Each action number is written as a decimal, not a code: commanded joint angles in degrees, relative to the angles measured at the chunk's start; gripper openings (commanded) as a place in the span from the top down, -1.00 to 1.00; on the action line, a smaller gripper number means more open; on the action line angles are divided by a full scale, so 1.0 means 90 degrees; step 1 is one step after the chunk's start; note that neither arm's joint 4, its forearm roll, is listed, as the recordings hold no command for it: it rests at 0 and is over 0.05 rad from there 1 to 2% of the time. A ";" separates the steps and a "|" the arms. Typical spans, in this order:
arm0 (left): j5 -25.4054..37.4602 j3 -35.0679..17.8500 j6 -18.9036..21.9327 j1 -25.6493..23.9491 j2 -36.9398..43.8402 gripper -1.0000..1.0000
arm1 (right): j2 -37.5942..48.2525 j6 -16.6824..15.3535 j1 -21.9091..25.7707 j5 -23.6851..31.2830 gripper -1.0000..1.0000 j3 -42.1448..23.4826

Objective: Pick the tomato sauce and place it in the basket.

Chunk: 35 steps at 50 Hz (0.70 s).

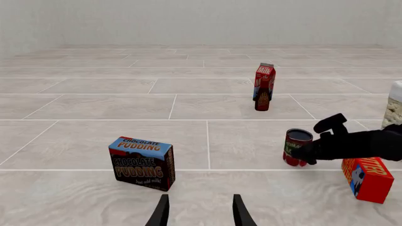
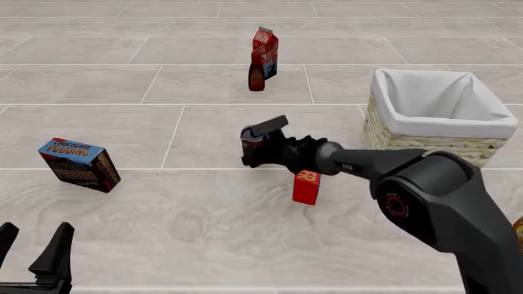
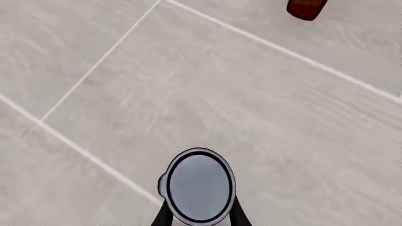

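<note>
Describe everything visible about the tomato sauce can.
The tomato sauce is a small cylindrical tin with a dark red and green label and a flat grey metal top ringed by a dark rim. It is upright on the pale tiled surface, left of the basket, with the right gripper closed around its sides.

"CHOCOLATE PUDDING" stands on the blue pudding box (image 1: 142, 163)

Tomato sauce (image 1: 296, 147): red-green label, grey top. Basket (image 2: 417, 138): pale wicker, white liner. Butter box (image 2: 307, 187): red.
</note>
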 commanded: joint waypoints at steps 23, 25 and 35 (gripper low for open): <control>0.0000 0.0000 0.0000 0.0000 0.0000 -1.00 | -0.0577 -0.0028 0.0029 0.0014 1.00 0.0211; 0.0000 0.0000 0.0000 0.0000 0.0000 -1.00 | -0.0642 -0.0040 0.0021 0.0018 1.00 0.0242; 0.0000 0.0000 0.0000 0.0000 0.0000 -1.00 | -0.1047 -0.0070 -0.0002 -0.0008 1.00 0.0453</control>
